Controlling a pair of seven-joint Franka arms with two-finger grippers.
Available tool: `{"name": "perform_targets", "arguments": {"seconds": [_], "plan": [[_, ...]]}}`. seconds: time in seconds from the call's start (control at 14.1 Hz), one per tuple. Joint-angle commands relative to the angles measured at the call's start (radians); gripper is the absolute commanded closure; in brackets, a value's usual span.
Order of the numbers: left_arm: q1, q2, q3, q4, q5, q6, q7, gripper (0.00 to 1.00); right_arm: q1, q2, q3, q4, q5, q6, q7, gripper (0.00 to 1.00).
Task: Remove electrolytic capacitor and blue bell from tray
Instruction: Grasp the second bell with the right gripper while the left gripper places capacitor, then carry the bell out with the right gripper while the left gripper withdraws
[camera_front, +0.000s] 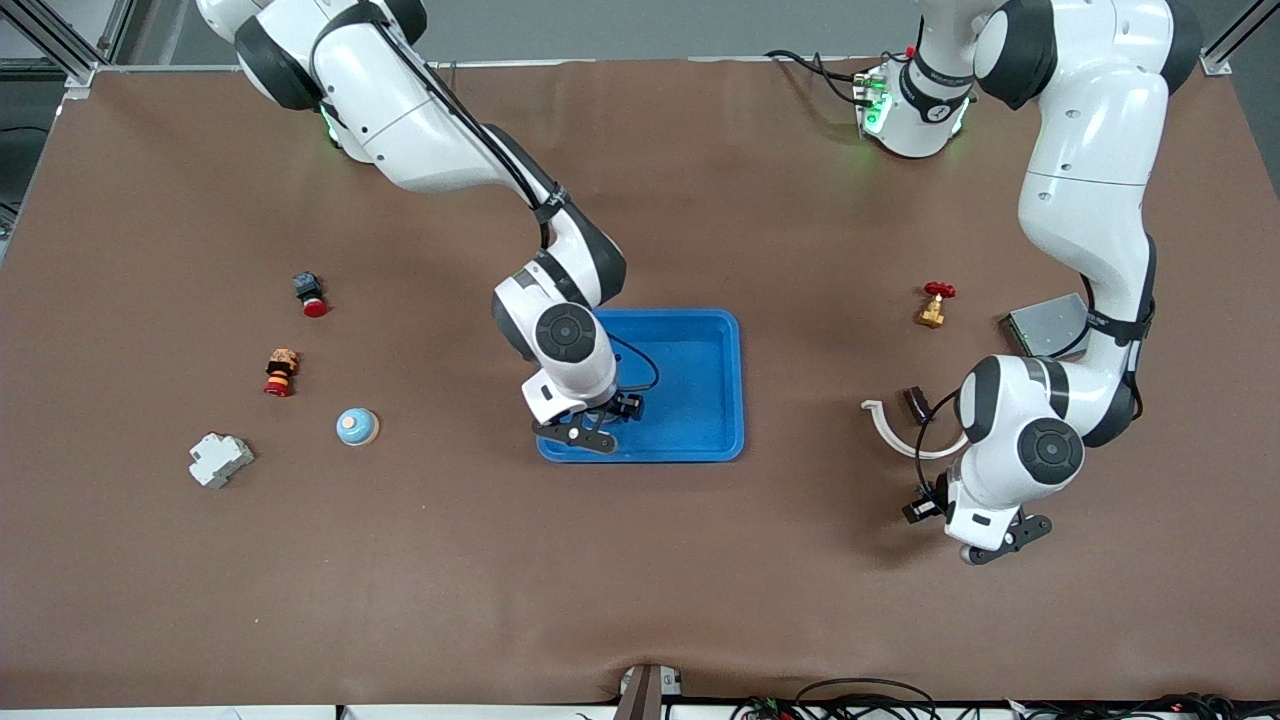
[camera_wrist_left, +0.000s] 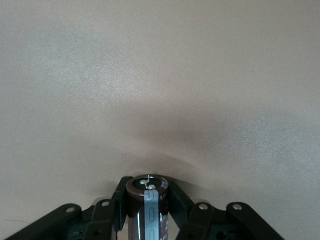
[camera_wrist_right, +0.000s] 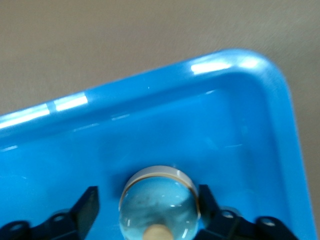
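Note:
My right gripper (camera_front: 590, 428) is in the blue tray (camera_front: 700, 385), in the corner nearer the front camera toward the right arm's end. In the right wrist view it (camera_wrist_right: 148, 192) is open around a light-blue domed bell (camera_wrist_right: 159, 205) that rests on the tray floor (camera_wrist_right: 210, 130). One finger stands apart from the bell and the other is close against it. My left gripper (camera_front: 990, 545) is low over bare table toward the left arm's end. In the left wrist view it (camera_wrist_left: 148, 189) is shut on a dark-brown capacitor (camera_wrist_left: 147, 210) with a grey stripe.
A second light-blue dome (camera_front: 357, 426), a white breaker (camera_front: 220, 459), a red-yellow part (camera_front: 281, 372) and a red button (camera_front: 310, 293) lie toward the right arm's end. A white curved piece (camera_front: 900, 435), a brass valve (camera_front: 935, 303) and a grey box (camera_front: 1045, 325) lie near the left arm.

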Motion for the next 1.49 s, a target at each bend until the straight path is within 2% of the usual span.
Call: {"name": "perform_targets", "arguments": {"seconds": [0.0,0.07,0.21,0.28,0.36,0.43,0.57,0.78,0.92,1.21,1.42], "plan": [[0.003,0.009,0.002,0.009,0.033,0.008,-0.020,0.01,0.021,0.018,-0.005,-0.003,-0.003,0.021,0.041,0.02],[0.002,0.005,0.003,0.010,0.034,0.008,-0.020,0.00,0.024,0.018,-0.005,-0.008,-0.003,0.026,0.041,0.04],[0.003,-0.006,0.005,0.012,0.059,0.008,-0.013,0.00,0.028,0.021,-0.005,-0.011,-0.006,0.026,0.041,0.16],[0.005,-0.021,0.003,0.013,0.101,0.007,-0.002,0.00,0.028,0.021,-0.005,-0.011,-0.013,0.026,0.039,0.44],[0.013,-0.034,0.003,0.013,0.128,-0.001,0.009,0.00,0.028,0.021,-0.005,-0.011,-0.011,0.024,0.038,0.81],[0.023,-0.047,0.003,0.013,0.134,-0.003,0.012,0.00,0.027,0.021,-0.005,-0.009,-0.008,0.023,0.039,1.00],[0.062,-0.067,-0.003,0.010,0.134,-0.027,0.073,0.00,0.022,0.015,-0.005,-0.003,0.000,0.018,0.033,1.00],[0.097,-0.145,-0.006,0.010,0.119,-0.149,0.196,0.00,0.006,-0.011,0.006,0.001,0.001,-0.014,0.027,1.00],[0.118,-0.207,-0.007,0.010,0.119,-0.254,0.272,0.00,-0.042,-0.029,0.061,0.036,0.001,-0.110,0.022,1.00],[0.161,-0.326,-0.009,0.006,0.044,-0.424,0.401,0.00,-0.265,-0.061,0.246,0.106,-0.005,-0.277,-0.114,1.00],[0.161,-0.435,-0.009,0.006,0.022,-0.565,0.406,0.00,-0.340,-0.101,0.245,0.101,-0.019,-0.304,-0.281,1.00]]}}
